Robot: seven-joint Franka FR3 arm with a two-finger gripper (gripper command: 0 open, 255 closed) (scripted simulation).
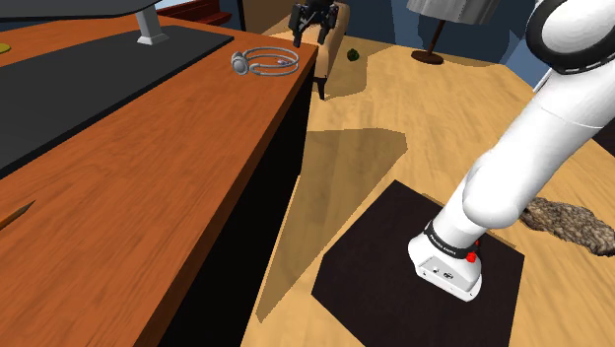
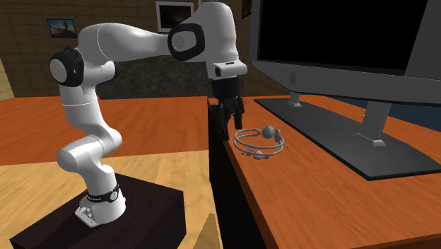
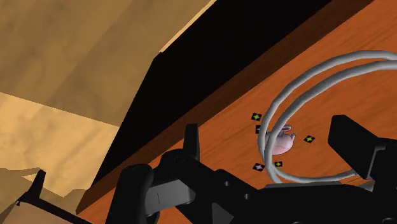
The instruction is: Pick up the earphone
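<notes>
pincer (image 2: 232, 113) released with fingers apart, hovering just above grey looped earphone (image 2: 259, 141), near edge of wooden desk (image 1: 148, 197), monitor (image 2: 339, 35) beside

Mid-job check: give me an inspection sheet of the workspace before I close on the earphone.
Surface: wooden desk; the earphone lies near its edge on the arm's side.
Job's things: earphone, grey loops with earpieces, flat on the desk, not held.
Clutter: monitor on a dark mat, beside the earphone.
Grippers: gripper open, fingers apart just above the earphone's loops; a small pinkish bud sits between them, touching neither.
Cables: nothing seen beyond the earphone's own loops.
Surroundings: wooden floor, dark stand, lamp base, small green ball.
</notes>
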